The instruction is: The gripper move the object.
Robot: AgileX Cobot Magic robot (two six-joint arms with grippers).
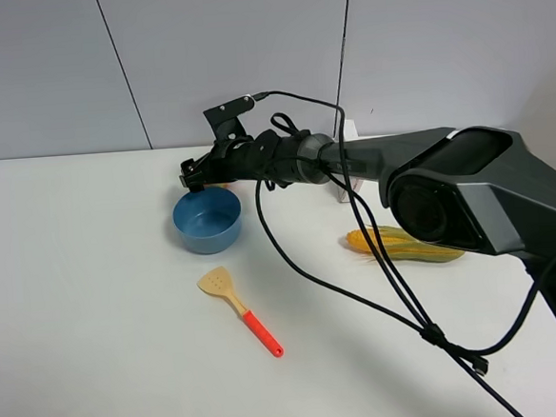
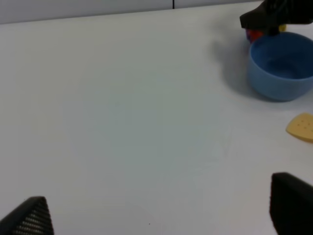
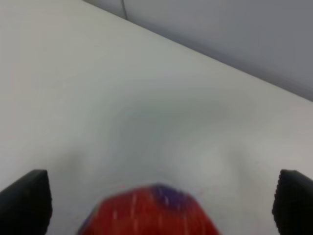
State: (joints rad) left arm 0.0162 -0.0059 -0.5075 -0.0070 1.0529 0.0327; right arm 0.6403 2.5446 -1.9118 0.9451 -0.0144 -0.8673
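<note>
The red-and-yellow toy fruit [image 3: 151,215] lies on the white table just behind the blue bowl [image 1: 207,220]. In the left wrist view the fruit [image 2: 254,35] peeks out beside the bowl's rim [image 2: 281,66]. My right gripper [image 1: 195,176] hangs over the bowl's far edge, right above the fruit. In the right wrist view the right gripper [image 3: 156,205] is open, its jaws wide apart with the blurred fruit low between them, not gripped. My left gripper [image 2: 161,215] is open and empty over bare table, well away from the bowl.
A wooden spatula with an orange handle [image 1: 237,307] lies in front of the bowl. A yellow-green corn cob [image 1: 404,243] lies to the right under the right arm. A small white box [image 1: 346,161] stands behind the arm. Black cables trail across the table's right side.
</note>
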